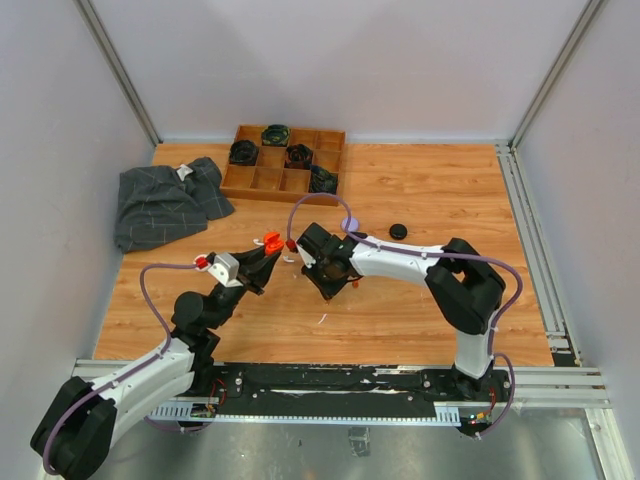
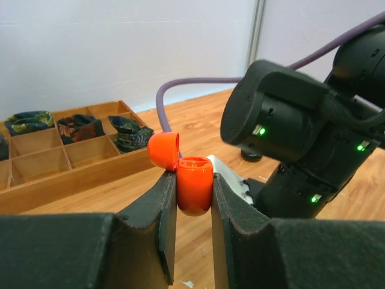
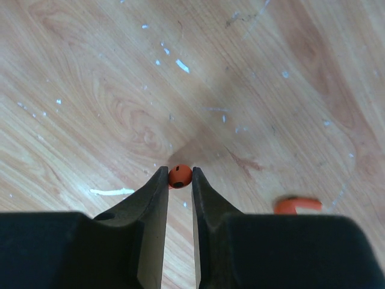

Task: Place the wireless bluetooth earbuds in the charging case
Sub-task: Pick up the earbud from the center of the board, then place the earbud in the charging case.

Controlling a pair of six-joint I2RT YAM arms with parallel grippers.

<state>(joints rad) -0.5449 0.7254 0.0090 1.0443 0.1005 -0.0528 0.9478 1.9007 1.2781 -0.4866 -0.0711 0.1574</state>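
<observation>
My left gripper is shut on an orange-red charging case, held upright above the table with its lid hinged open to the left. In the top view the left gripper and the case are at the table's middle left. My right gripper is shut on a tiny orange-red earbud, pinched between the fingertips above the wood. In the top view the right gripper and the earbud are just right of the case, but well below its open mouth.
A wooden compartment tray with dark patterned cloth bundles stands at the back. A grey cloth lies at the back left. A black puck and a lilac bit lie behind the right arm. An orange piece shows at the right wrist view's lower right.
</observation>
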